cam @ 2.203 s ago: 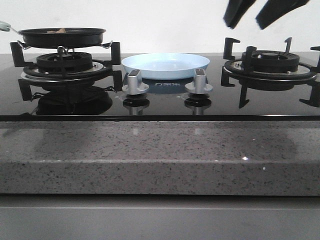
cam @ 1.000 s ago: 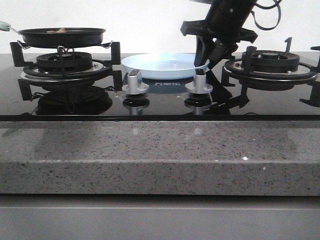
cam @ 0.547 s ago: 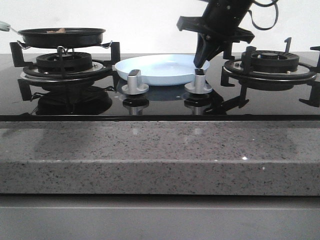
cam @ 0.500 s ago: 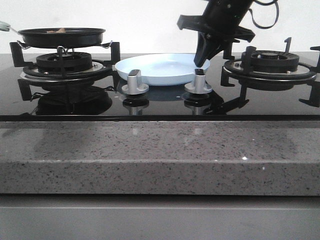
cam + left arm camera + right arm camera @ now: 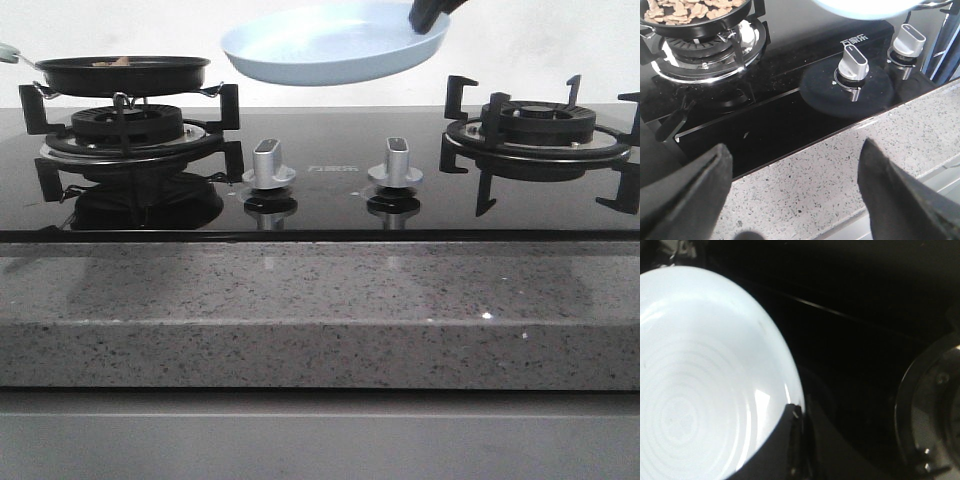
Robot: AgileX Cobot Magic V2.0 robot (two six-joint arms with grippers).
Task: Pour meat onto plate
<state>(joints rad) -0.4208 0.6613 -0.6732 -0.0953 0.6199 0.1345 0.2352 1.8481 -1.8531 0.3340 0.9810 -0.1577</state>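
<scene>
White wall stands behind a black glass hob [image 5: 330, 200] set in a speckled grey table [image 5: 300, 320]. Half a second ago the plate [image 5: 330, 45] rested on the glass behind the two silver knobs [image 5: 268, 165]; it is now held clear of the hob, raised in the air and tilted, pinched at its right rim by the right gripper [image 5: 428, 16], whose jaws are closed on that rim. The meat [image 5: 685, 10] is seen lying untouched in the black frying pan [image 5: 125, 72] on the left burner. The left gripper [image 5: 795, 185] is kept well above the table, its jaws spread wide and empty. The plate is judged to be on its way towards the front middle of the hob, so that pouring can follow.
</scene>
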